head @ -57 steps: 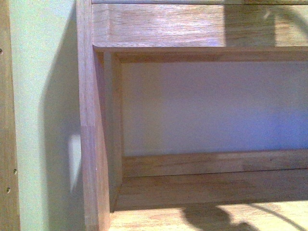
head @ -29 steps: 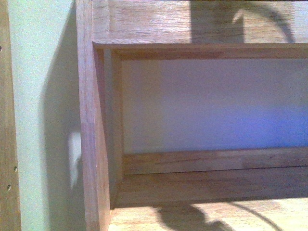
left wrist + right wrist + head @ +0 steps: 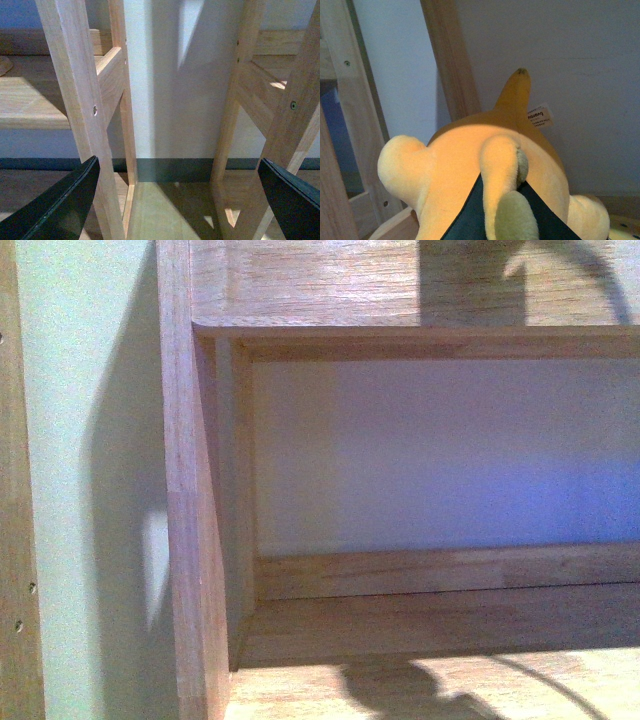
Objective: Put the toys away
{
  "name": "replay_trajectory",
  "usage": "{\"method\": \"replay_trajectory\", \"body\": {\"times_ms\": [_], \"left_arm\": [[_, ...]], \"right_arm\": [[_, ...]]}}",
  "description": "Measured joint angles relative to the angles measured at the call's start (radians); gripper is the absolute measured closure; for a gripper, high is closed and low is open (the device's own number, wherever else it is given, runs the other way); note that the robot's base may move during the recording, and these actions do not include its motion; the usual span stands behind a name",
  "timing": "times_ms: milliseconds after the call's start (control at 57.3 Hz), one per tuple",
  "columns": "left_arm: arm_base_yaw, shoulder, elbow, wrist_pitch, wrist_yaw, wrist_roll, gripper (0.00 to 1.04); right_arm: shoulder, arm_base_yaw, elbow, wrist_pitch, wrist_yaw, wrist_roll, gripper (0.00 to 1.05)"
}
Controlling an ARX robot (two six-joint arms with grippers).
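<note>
The robot is close up to a wooden shelf [image 3: 420, 620]. From the front view I see the shelf's tall side post [image 3: 185, 500] and a pale wall [image 3: 450, 450] at the back of it. A top board [image 3: 330, 280] runs across above the open space. A dark shadow [image 3: 400, 690] falls on the sunny front part of the shelf board. No arm and no toy show in this view.

The right wrist view is where the toy is. The plush toy [image 3: 460, 170] is soft and yellow-orange, and it fills the low part of the picture. It has round, puffy parts and one pointed bit [image 3: 515, 92] sticking up with a dark tip. A small white tag [image 3: 539, 117] hangs beside that pointed bit. The right gripper [image 3: 502, 210] has its dark fingers [image 3: 467, 215] squeezed onto the toy, one on each side of a puffy limb. So the right fingers are gripping the plush toy. Behind the toy there is a wooden post [image 3: 452, 60] and the pale wall. I cannot tell whether the toy touches the shelf.

The left wrist view looks at the wooden legs [image 3: 80, 110] of the shelves and the floor [image 3: 170, 210] below. The left gripper [image 3: 175, 200] has its two dark fingers [image 3: 60, 205] far apart, one at each side of the picture. They are open and hold nothing.
</note>
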Motion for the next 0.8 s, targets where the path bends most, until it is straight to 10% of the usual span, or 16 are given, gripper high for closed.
{"method": "replay_trajectory", "body": {"times_ms": [454, 803], "left_arm": [[0.0, 0.0, 0.0, 0.0, 0.0, 0.0, 0.06], [0.0, 0.0, 0.0, 0.0, 0.0, 0.0, 0.06]], "right_arm": [[0.0, -0.006, -0.003, -0.035, 0.042, -0.009, 0.98], [-0.006, -0.005, 0.006, -0.065, 0.081, -0.061, 0.44]]}}
